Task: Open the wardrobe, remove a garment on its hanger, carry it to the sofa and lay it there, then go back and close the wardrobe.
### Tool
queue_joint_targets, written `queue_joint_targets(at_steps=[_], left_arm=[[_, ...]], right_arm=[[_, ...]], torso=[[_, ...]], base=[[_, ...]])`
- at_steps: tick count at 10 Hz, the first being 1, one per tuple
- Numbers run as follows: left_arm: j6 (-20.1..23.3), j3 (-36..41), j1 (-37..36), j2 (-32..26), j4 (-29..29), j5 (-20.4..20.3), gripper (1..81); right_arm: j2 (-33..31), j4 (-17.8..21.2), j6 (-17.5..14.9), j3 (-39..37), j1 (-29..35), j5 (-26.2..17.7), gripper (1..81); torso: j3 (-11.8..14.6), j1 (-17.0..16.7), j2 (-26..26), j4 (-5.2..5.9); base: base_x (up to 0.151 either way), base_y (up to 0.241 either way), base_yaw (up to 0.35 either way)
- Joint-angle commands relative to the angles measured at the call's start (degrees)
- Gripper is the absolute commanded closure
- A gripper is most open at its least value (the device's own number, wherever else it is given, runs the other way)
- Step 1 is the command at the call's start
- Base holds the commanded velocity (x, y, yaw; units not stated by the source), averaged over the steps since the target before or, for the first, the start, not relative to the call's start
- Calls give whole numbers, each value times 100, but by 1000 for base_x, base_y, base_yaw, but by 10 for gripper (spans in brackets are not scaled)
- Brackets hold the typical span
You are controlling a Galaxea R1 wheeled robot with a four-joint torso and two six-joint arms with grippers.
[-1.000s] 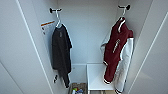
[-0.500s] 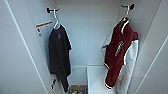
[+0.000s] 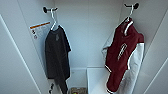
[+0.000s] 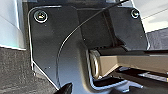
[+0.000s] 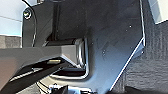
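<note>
The wardrobe [image 3: 87, 37] is standing open, and its white interior is taking up the head view, with white side walls slanting in from both sides and a flat back wall between them. Two black pegs are showing near the top of the interior, one toward the upper left corner [image 3: 46, 10] and one toward the upper right corner [image 3: 135, 5].

Two pieces of clothing are hanging inside, one from each peg. The garment [image 3: 122, 57], maroon with white sleeves, white trim and white lettering down the chest, is hanging on the right side of the wardrobe, close to the right wall. It is hanging on the hanger [image 3: 129, 15], a thin white one whose curved hook is sitting over the right peg. A black T-shirt [image 3: 57, 57] is hanging on the left side, on a second white hanger [image 3: 53, 18] hooked over the left peg. The two pieces are well apart, with bare back wall between them.

One white label [image 3: 40, 31] with an orange stripe is sitting on the left wall, just beside the T-shirt's shoulder. A white shelf [image 3: 96, 77] is lying low in the wardrobe, under the maroon piece.

Dark carpet [image 5: 150, 65] is showing in the wrist views. Both grippers' jaws are open.
</note>
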Motion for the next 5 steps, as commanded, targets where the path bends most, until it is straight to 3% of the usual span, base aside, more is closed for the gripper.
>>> queue_joint_targets(at_steps=[1,5], left_arm=[[20,16,-163,-8,39,317,10],[11,16,-172,-8,38,317,10]], right_arm=[[17,-46,-13,13,179,-333,10],[24,-55,-21,5,170,-333,10]], torso=[[0,0,0,0],[0,2,0,0]], base=[[78,0,0],[0,0,0]])
